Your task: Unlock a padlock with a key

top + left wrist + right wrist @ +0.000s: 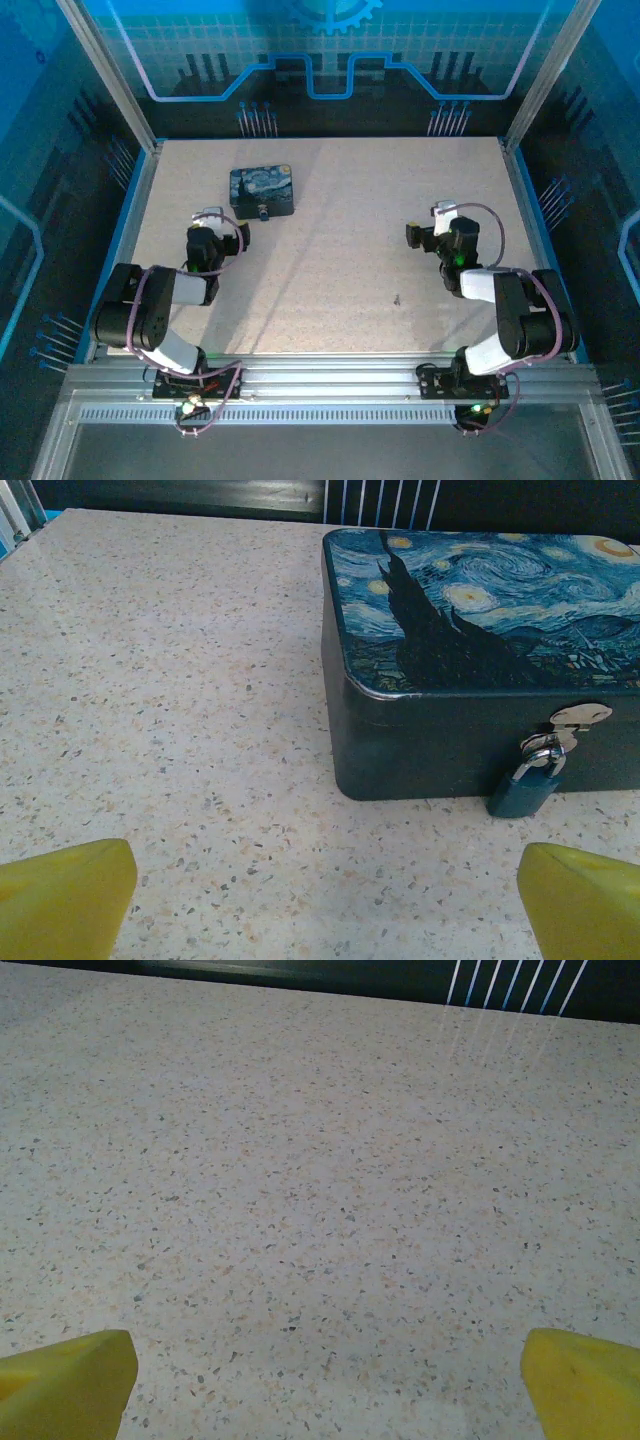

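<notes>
While the left arm [150, 300] and right arm [520, 310] sit folded low over the speckled table [330, 250]: left gripper [322, 910], yellow fingers [62, 900] spread wide, empty; padlock [527, 785] ahead and to the right of them, apart, hanging at the front wall of the starry-print box [470, 620]. Right gripper [325, 1390], fingers likewise spread, empty; key [397, 298] lying on the table behind it, toward the near edge, well apart

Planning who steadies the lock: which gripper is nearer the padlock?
Left. The left gripper sits open just short of the padlock hanging from the starry-night box, slightly to its left; the right gripper is far off across the table to the right.
</notes>
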Robot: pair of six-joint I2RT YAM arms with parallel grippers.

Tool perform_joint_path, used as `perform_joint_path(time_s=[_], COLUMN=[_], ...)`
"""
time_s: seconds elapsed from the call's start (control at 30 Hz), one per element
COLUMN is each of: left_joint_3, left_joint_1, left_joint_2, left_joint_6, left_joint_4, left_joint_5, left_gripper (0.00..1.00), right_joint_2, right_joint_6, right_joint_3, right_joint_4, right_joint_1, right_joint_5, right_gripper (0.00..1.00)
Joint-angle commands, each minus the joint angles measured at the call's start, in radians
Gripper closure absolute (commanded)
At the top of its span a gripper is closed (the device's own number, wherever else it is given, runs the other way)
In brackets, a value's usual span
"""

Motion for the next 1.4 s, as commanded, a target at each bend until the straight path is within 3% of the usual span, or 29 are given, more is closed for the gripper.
perform_joint_path(time_s=[0.0, 1.0, 1.17, 1.37], left_joint_3=[0.019, 0.013, -0.027, 0.006], left_joint_1=[0.005, 0.007, 0.005, 0.003], left_joint_2=[-0.003, -0.01, -0.114, -0.312], left_joint_6=[0.018, 0.012, 0.013, -0.016], left_joint_4=[0.01, 0.014, 0.0, -0.198], left_joint_5=[0.02, 0.012, 0.005, -0.039], left_gripper=[0.01, 0.01, 0.01, 0.01], right_joint_2=[0.007, -0.004, -0.108, -0.233], right_joint_6=[0.002, 0.011, 0.02, 0.053], right_joint_3=[-0.004, -0.001, 0.005, 0.053], right_joint_4=[0.029, 0.018, -0.077, -0.255], right_joint_1=[0.01, 0.011, 0.008, 0.014], right_joint_5=[0.012, 0.03, 0.048, 0.061], right_gripper=[0.0, 0.0, 0.0, 0.0])
